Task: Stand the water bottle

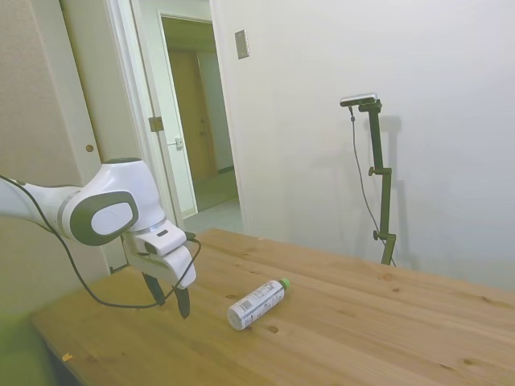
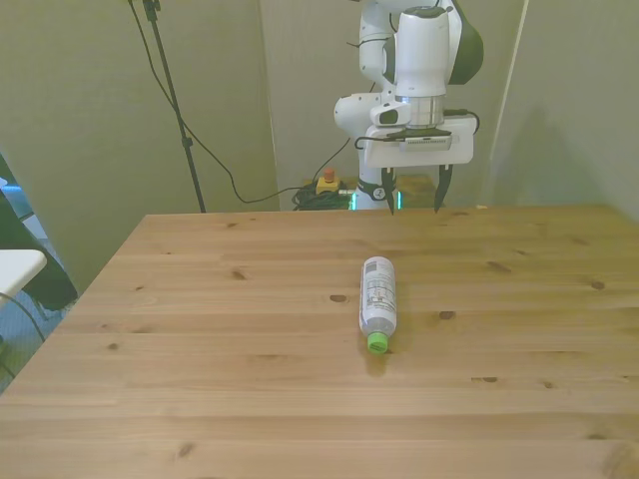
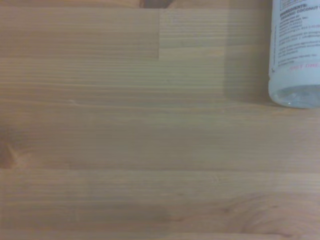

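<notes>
The water bottle (image 1: 256,303) lies on its side on the wooden table (image 1: 362,338), its green cap (image 1: 284,283) pointing away from the arm. In the front view the water bottle (image 2: 378,294) lies near the table's middle with its green cap (image 2: 377,343) toward the near edge. My gripper (image 2: 412,191) hangs open above the table behind the bottle's base, a little to the front view's right, with nothing between its fingers. From the side, the gripper (image 1: 168,297) is left of the bottle, apart from it. The wrist view catches only the bottle's base end (image 3: 295,55).
A doorway (image 1: 197,121) opens behind the arm in the side view. A black cable (image 2: 215,160) runs down behind the table's far edge in the front view. Bare wood surrounds the bottle on all sides.
</notes>
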{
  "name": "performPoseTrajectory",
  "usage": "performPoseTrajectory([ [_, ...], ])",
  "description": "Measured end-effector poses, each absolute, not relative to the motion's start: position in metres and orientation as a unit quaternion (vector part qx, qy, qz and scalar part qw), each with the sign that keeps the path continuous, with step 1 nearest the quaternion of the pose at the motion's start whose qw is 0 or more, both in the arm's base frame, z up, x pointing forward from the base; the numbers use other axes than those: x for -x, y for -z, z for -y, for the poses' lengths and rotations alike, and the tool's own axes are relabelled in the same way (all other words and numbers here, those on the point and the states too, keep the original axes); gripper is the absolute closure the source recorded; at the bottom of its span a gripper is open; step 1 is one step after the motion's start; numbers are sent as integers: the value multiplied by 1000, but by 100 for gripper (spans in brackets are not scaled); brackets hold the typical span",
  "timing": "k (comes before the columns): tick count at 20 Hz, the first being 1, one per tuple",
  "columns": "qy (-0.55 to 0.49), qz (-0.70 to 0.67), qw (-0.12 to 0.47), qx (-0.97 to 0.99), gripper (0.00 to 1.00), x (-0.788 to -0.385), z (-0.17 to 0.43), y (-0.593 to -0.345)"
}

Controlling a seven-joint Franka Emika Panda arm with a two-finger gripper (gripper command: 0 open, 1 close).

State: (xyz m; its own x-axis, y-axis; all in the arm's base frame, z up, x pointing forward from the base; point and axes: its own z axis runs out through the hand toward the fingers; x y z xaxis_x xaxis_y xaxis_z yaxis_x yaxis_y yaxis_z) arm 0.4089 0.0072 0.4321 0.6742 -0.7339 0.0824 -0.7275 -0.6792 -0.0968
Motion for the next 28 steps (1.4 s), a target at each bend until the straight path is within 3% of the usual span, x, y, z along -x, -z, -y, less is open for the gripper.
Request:
performPoseTrajectory([
  [3, 63, -399, 29, 914, 0, -411, -6, -434],
  [6, 87, -401, 34, 912, 0, -428, 0, -457],
  [10, 115, -399, 27, 910, 0, -479, 10, -494],
  [13, 125, -400, 15, 908, 0, -529, 22, -500],
  [20, 129, -435, -12, 891, 0, -625, 57, -470],
  [28, 122, -455, -28, 882, 0, -667, 72, -416],
])
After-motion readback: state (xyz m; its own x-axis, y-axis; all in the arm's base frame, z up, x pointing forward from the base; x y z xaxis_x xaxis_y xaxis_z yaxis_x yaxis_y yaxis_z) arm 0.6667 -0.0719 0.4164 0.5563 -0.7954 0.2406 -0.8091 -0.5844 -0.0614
